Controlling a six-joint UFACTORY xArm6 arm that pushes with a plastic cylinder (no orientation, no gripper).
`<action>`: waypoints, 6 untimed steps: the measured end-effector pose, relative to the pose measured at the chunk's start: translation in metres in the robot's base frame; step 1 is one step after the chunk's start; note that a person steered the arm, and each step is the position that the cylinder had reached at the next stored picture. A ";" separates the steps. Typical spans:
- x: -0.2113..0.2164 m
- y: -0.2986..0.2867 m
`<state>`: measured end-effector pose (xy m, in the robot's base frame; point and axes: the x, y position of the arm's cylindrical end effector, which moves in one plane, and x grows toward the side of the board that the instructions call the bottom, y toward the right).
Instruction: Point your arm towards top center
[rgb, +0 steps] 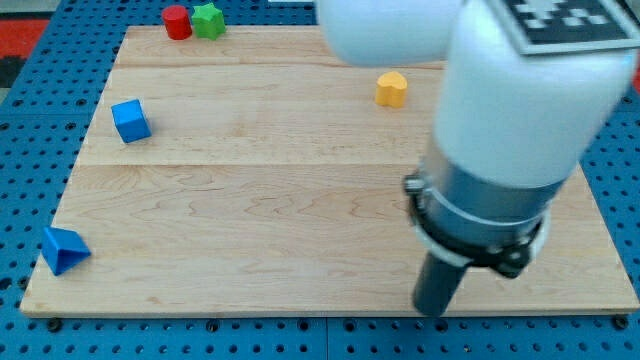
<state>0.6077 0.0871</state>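
My tip (431, 311) rests on the wooden board (260, 200) near its bottom edge, right of centre, below the large white arm body. A yellow block (391, 88) lies far above the tip near the view's top, just right of centre. A red cylinder (177, 21) and a green block (208, 19) sit side by side, touching, at the top left edge. A blue cube (130, 120) lies at the left. A blue triangular block (62, 249) lies at the bottom left corner. No block is near the tip.
The board lies on a blue perforated base (30, 150) that surrounds it on all sides. The white and grey arm body (520, 130) hides the board's upper right part.
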 end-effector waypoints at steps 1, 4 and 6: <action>-0.059 -0.152; -0.244 -0.029; -0.161 -0.166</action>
<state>0.4463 -0.0785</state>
